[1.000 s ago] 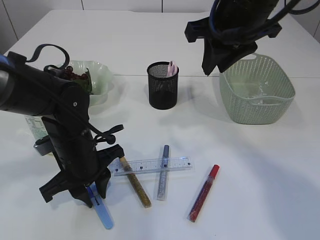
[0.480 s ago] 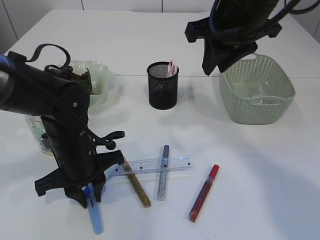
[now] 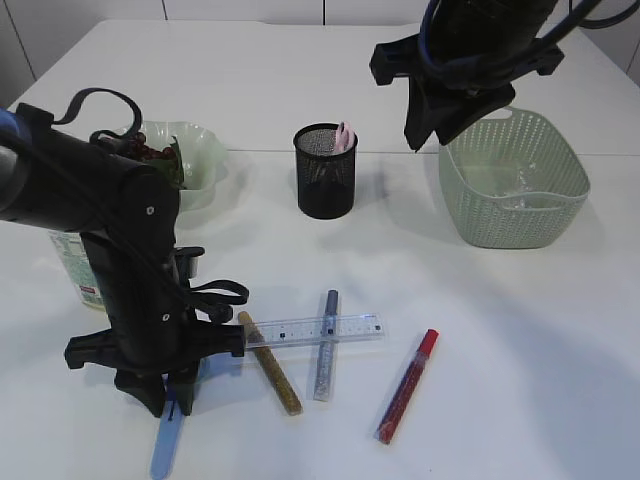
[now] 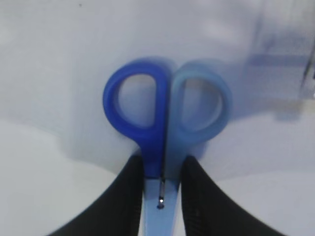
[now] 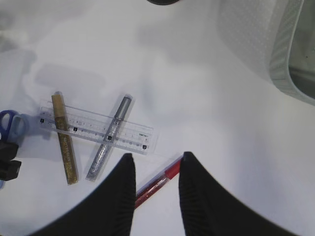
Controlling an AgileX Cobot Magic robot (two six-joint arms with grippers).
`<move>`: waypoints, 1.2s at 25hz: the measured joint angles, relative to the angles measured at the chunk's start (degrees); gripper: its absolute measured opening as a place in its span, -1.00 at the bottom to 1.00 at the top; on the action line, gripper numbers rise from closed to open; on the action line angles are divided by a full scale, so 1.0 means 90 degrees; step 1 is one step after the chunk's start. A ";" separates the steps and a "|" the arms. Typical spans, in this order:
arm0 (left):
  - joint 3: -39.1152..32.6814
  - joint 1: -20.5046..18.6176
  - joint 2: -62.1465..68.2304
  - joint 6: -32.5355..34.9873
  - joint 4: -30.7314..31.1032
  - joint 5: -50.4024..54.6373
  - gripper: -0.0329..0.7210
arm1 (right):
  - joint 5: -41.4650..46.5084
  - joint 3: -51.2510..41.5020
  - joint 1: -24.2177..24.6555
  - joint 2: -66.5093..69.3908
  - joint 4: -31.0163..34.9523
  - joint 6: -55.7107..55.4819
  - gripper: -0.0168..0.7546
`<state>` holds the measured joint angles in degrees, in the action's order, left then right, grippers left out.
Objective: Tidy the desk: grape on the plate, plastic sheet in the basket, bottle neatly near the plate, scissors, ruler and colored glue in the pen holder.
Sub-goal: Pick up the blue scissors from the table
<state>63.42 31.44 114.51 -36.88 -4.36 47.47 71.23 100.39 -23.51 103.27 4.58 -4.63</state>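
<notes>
Left arm bent low over the near-left of the table, wrist pointing down, left gripper (image 4: 162,189) with both black fingers (image 4: 129,196) pressed against the shank of the scissors (image 4: 165,123), just below the handle loops; blade tip pokes out beneath the gripper in the exterior view. Right arm raised high at far right, right gripper (image 5: 155,172) hanging over the table, jaws parted, nothing between them.
</notes>
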 joint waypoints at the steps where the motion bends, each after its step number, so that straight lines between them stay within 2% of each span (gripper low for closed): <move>1: 0.0000 0.0000 0.0000 0.0154 0.0032 0.0031 -0.45 | 0.0000 0.0000 0.0000 0.0000 0.0000 0.0000 -0.29; 4: 0.0000 0.0000 0.0000 0.0680 0.0227 0.0138 -0.45 | 0.0000 0.0000 0.0000 0.0000 0.0000 0.0000 -0.29; 10: 0.0000 0.0000 0.0000 0.1090 0.0632 0.0347 -0.45 | 0.0000 0.0000 0.0000 0.0000 -0.0072 0.0000 -0.29; 17: 0.0000 0.0000 0.0000 0.1711 0.0729 0.0436 -0.45 | 0.0000 0.0000 0.0000 0.0000 -0.0142 0.0000 -0.29; 30: 0.0245 0.0000 -0.0155 0.1998 0.0783 0.0734 -0.45 | 0.0000 0.0000 0.0000 0.0000 -0.0293 0.0000 -0.29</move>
<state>65.62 31.44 113.12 -18.89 2.69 54.07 71.23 100.39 -23.51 103.27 1.95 -4.63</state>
